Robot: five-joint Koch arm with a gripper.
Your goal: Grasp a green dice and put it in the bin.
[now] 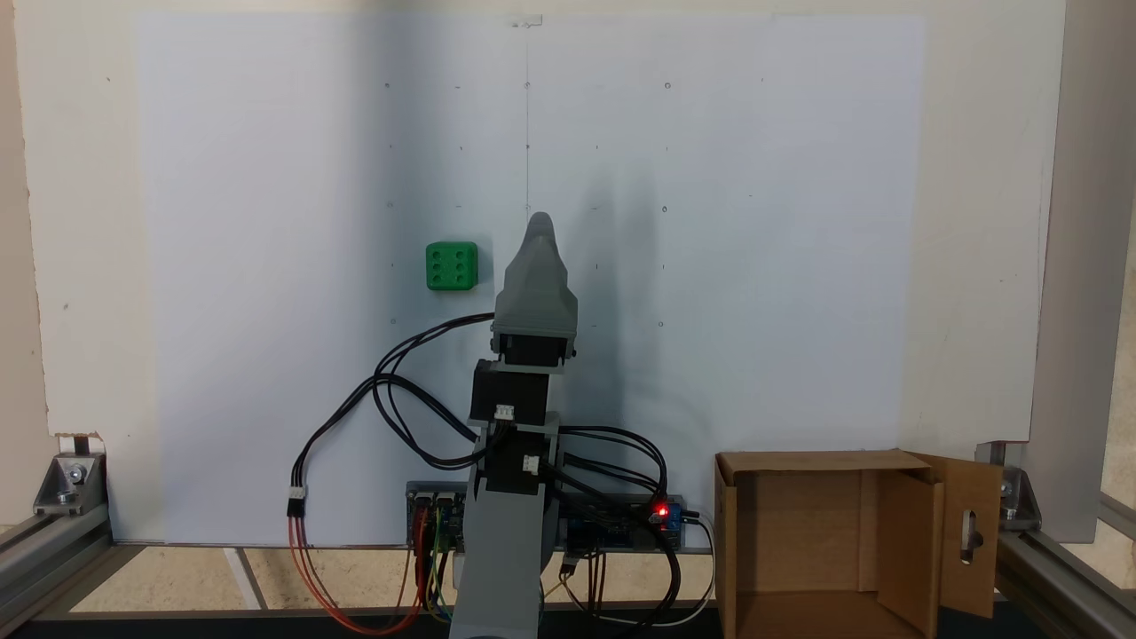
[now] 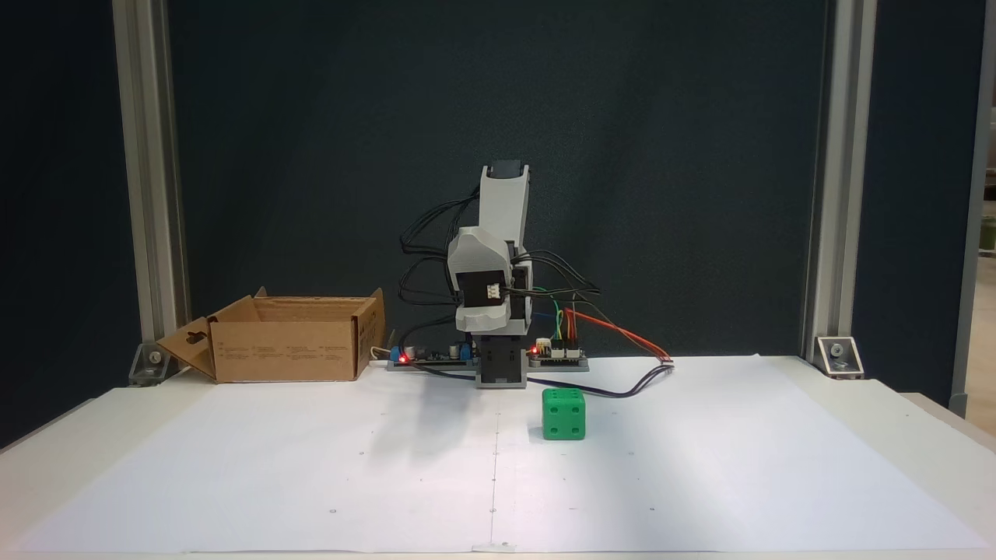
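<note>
- Here, plenty of bare white paper all round the green dice, resting flat with a six-pip face up, just beside the gripper tip on its left in a fixed view.
- Seen from the front in a fixed view, dice near the arm's base, closer to the paper's back edge than its front edge, slightly right of the centre line.
- Clear of cables: black lead curling on the paper behind the dice, not touching it.
- Bin at the paper's corner beside the arm's base, open at the top, flaps spread, slotted flap turned outward; well apart from the dice, with the arm between.
- Gripper folded back over the base, pointed tip raised above the paper; holding nothing, touching nothing.
- Jaws stacked one behind the other from both cameras, so impossible to tell whether open or closed.
- Worktop pale, paper sheet marked with small dots and a thin centre line.
- Aluminium frame posts at the back corners, dark backdrop behind; circuit boards with red lights beside the base.
</note>
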